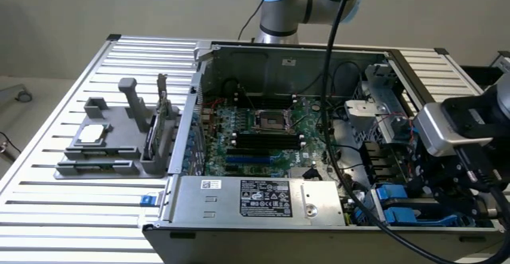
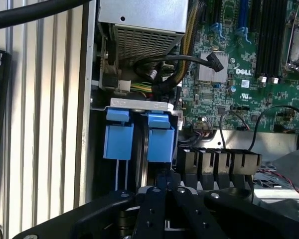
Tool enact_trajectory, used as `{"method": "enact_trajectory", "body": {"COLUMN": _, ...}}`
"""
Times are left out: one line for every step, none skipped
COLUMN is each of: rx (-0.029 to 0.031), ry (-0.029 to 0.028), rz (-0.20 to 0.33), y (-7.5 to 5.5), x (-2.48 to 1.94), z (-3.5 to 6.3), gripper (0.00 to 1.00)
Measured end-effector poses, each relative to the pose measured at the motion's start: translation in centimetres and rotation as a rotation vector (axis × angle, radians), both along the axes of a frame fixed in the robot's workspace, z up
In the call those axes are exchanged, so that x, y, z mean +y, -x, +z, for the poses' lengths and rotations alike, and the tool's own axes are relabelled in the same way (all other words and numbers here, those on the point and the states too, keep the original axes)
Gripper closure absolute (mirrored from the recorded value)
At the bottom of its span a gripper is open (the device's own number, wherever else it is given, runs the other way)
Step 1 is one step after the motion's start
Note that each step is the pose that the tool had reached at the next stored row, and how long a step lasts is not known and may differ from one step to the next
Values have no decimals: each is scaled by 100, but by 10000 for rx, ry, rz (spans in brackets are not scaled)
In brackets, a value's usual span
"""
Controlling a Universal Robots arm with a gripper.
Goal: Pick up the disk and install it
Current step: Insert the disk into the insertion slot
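The disk (image 2: 161, 138) stands on edge in the drive bay at the case's corner, its blue carrier end facing the wrist camera, with a thin silver edge beside it. A second blue carrier (image 2: 118, 133) sits in the slot alongside. My gripper (image 2: 162, 183) is shut, its black fingers pressed together right at the end of the disk's blue carrier; nothing shows between them. In the exterior view the blue carriers (image 1: 396, 196) lie at the case's front right corner, with my gripper (image 1: 440, 183) directly over them.
The open computer case (image 1: 199, 73) holds a green motherboard (image 1: 263, 129), a silver power supply (image 1: 263, 199) and loose black cables (image 2: 179, 64). A grey fixture (image 1: 119, 150) on the slatted table carries a small silver chip (image 1: 90, 134) and an upright card (image 1: 162, 117).
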State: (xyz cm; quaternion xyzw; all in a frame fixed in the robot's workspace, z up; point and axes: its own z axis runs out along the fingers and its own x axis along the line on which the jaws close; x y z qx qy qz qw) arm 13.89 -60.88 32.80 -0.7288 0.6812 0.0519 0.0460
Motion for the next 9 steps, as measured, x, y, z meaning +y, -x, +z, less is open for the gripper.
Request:
{"method": "enact_trajectory", "body": {"rx": 0, "ry": 2, "rz": 0, "y": 0, "x": 0, "z": -4, "gripper": 89}}
{"method": "enact_trajectory", "body": {"rx": 0, "ry": 4, "rz": 0, "y": 0, "x": 0, "z": -7, "gripper": 89}}
{"method": "enact_trajectory", "body": {"rx": 0, "ry": 5, "rz": 0, "y": 0, "x": 0, "z": -9, "gripper": 89}}
{"method": "enact_trajectory", "body": {"rx": 1, "ry": 4, "rz": 1, "y": 0, "x": 0, "z": -11, "gripper": 89}}
{"method": "enact_trajectory", "body": {"rx": 0, "ry": -1, "rz": 1, "y": -1, "x": 0, "z": -14, "gripper": 89}}
{"method": "enact_trajectory", "body": {"rx": 0, "ry": 1, "rz": 1, "y": -1, "x": 0, "z": -17, "gripper": 89}}
{"method": "enact_trajectory", "body": {"rx": 0, "ry": 2, "rz": 1, "y": -1, "x": 0, "z": -17, "gripper": 89}}
{"method": "enact_trajectory", "body": {"rx": 7, "ry": 2, "rz": 0, "y": -2, "x": 0, "z": -9, "gripper": 89}}
{"method": "enact_trajectory", "body": {"rx": 35, "ry": -10, "rz": 2, "y": -3, "x": -1, "z": 16, "gripper": 89}}
